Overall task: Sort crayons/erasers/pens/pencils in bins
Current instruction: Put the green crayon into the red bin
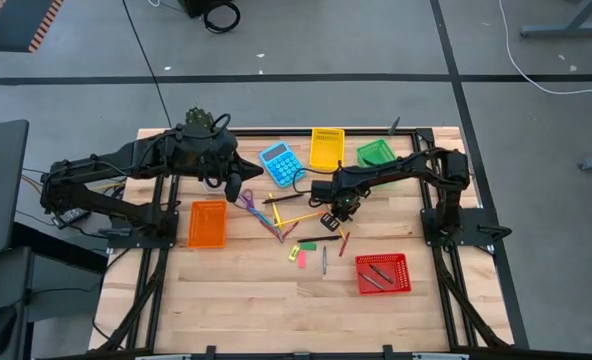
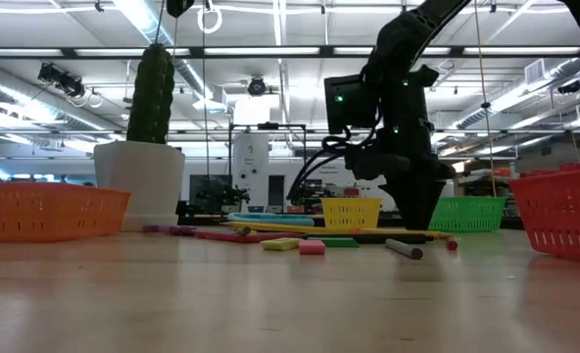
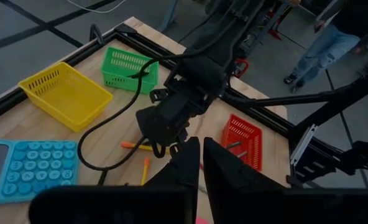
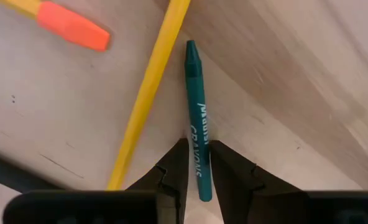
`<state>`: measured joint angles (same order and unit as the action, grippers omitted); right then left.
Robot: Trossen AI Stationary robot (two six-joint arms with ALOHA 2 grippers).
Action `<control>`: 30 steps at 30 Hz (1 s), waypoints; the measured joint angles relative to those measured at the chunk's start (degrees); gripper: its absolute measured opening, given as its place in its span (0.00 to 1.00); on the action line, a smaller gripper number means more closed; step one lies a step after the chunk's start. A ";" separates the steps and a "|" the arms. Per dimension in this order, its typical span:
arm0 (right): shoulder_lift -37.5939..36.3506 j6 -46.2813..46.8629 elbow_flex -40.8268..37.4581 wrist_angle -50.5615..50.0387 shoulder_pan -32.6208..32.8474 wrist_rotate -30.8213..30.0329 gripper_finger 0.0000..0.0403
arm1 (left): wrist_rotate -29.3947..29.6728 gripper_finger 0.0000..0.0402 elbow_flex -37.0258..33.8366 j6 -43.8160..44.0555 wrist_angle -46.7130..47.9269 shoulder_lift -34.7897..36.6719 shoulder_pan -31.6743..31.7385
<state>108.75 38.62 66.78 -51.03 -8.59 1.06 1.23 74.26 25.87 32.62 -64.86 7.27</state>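
Note:
A teal crayon (image 4: 195, 106) lies flat on the table beside a long yellow pencil (image 4: 148, 93). My right gripper (image 1: 334, 214) points down over it, open. Its two fingertips (image 4: 198, 163) stand on either side of the crayon's label end. Other pencils, a green eraser (image 1: 306, 243), a pink eraser (image 1: 300, 257) and a grey pen (image 1: 324, 262) lie scattered around mid-table. My left gripper (image 3: 199, 155) is shut and empty, held high over the table's far left. Two pens lie in the red bin (image 1: 383, 273). My right gripper comes from above, pointing down, its fingers (image 4: 230, 171) across the crayon near its label end (image 4: 199, 158). The crayon lies flat on the table. I cannot tell whether the fingers touch it.
The orange bin (image 1: 207, 223) stands at the left, with the yellow bin (image 1: 326, 148) and the green bin (image 1: 375, 152) at the far edge. A blue calculator (image 1: 281, 163), purple scissors (image 1: 248, 200) and a white pot with a cactus (image 2: 141, 176) stand nearby. Bare wood lies near the front edge.

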 joint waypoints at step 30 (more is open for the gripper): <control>0.79 -2.42 4.86 -4.35 0.06 0.53 0.10 | -0.02 0.05 0.00 0.66 0.31 0.00 -3.02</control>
<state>109.54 36.21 71.64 -55.37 -8.54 1.59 1.21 74.26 26.53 32.93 -64.86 4.25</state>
